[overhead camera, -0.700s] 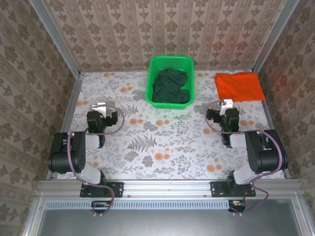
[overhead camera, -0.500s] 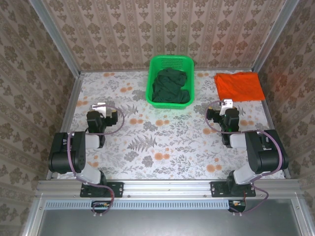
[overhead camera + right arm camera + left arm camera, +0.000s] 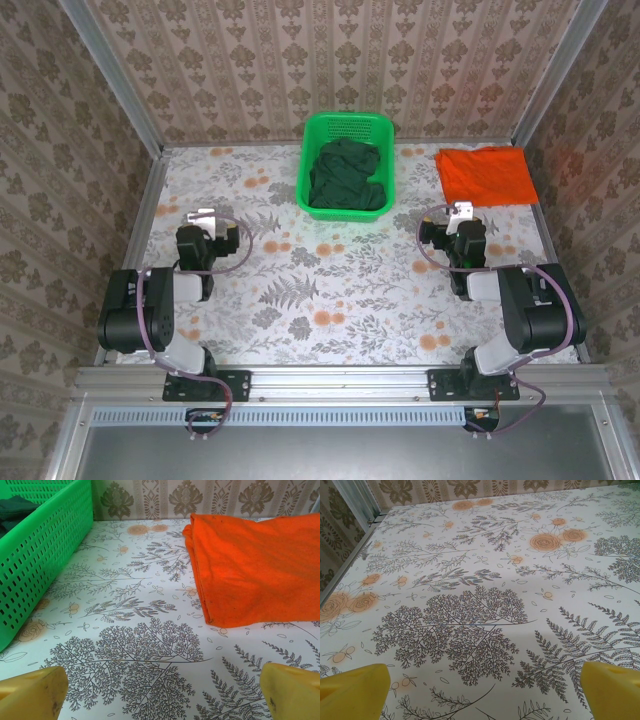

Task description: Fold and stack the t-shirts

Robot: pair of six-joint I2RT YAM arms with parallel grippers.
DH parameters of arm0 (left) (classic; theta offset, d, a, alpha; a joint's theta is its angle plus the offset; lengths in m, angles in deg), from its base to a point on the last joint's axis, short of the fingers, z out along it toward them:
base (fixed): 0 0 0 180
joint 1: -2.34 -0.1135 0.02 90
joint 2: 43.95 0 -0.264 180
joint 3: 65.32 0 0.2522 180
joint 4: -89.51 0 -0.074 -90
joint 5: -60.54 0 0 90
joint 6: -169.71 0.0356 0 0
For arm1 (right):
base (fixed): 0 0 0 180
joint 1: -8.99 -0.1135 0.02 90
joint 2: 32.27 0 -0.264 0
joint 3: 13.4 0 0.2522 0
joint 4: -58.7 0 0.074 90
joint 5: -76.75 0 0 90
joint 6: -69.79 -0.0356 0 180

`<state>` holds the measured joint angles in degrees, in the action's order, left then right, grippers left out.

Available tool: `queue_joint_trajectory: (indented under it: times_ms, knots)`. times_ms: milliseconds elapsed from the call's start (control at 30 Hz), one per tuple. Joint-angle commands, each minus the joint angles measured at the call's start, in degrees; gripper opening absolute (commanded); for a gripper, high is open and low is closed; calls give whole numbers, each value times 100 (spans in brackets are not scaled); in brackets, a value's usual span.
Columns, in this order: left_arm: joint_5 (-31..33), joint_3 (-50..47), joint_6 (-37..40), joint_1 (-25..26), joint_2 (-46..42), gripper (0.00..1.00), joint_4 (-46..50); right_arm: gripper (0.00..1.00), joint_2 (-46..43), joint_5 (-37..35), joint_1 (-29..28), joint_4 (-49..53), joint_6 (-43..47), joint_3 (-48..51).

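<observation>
- Jaws of left gripper [image 3: 482, 695] and right gripper [image 3: 162, 692] are standing wide, holding nothing.
- Dark green t-shirt [image 3: 346, 178] is lying crumpled inside basket [image 3: 312, 140].
- Orange t-shirt [image 3: 487, 175] is lying folded on table [image 3: 330, 290], far-right corner.

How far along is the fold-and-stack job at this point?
Done: the orange t-shirt lies folded flat on the table, far right. In hand: nothing; the left gripper and right gripper are open and empty. Left: the dark green t-shirt lies crumpled in the green basket, not yet taken out, folded or stacked with the orange one.
</observation>
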<state>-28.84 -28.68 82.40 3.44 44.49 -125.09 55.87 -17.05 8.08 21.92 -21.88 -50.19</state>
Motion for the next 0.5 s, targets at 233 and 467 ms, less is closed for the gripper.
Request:
queue_joint_trajectory:
  times_ms: [233,467]
  knots:
    - [-141,59,38,-61,-29,100,-38,99,-37,30,-12,29,0,22]
    - [591,616,-187,59,-1348,100,1854,100,-1722,-756,-163,2877,-505,-764]
